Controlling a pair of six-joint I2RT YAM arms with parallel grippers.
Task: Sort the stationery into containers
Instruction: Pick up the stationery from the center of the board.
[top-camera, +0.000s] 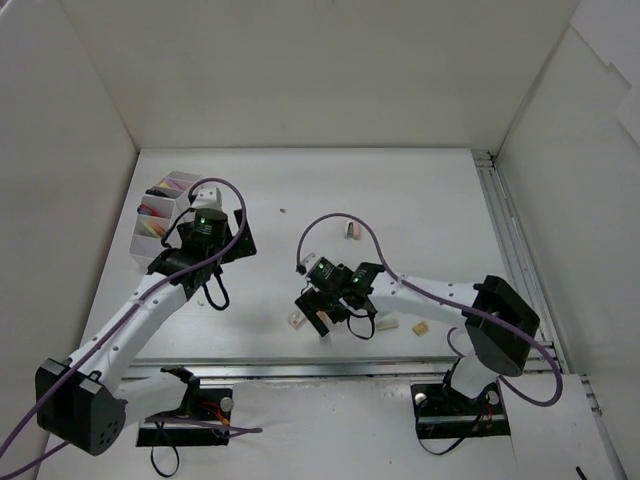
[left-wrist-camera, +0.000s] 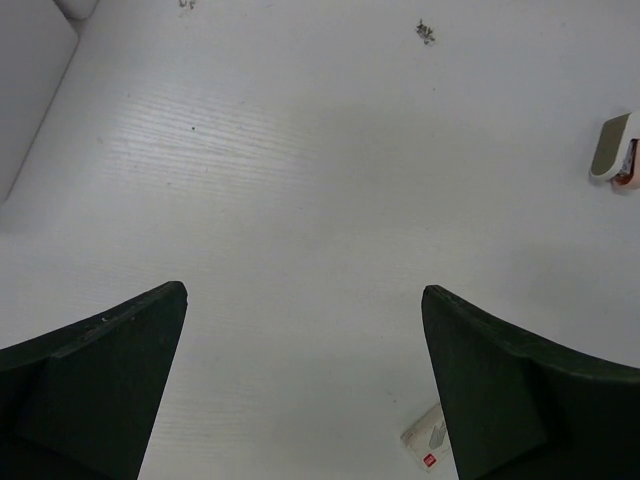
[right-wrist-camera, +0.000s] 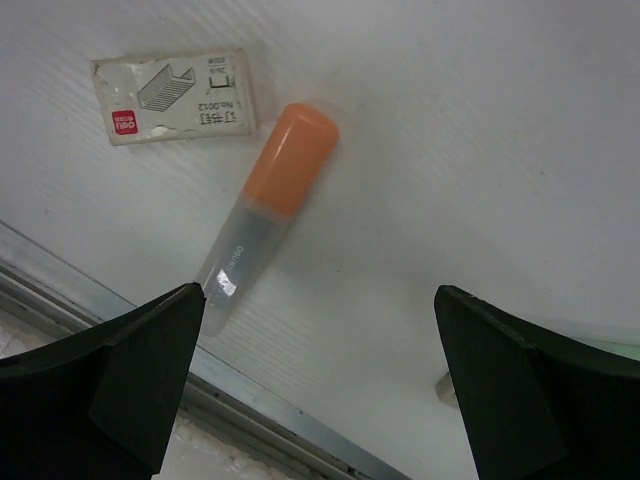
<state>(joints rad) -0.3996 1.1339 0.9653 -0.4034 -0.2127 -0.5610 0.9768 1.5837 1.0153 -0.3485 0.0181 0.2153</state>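
L arm stretched forward, left gripper fingers apart over table, near organiser | R arm folded inward, right gripper fingers apart, nothing held, above orange highlighter lying beside staple box

Highlighter: orange cap, clear grey barrel. Small box: off-white, red logo patch, grey line drawing (scuffed). Table: white, faint streaked grain. Arm cables: purple. Organiser: white, pink and yellow showing inside.
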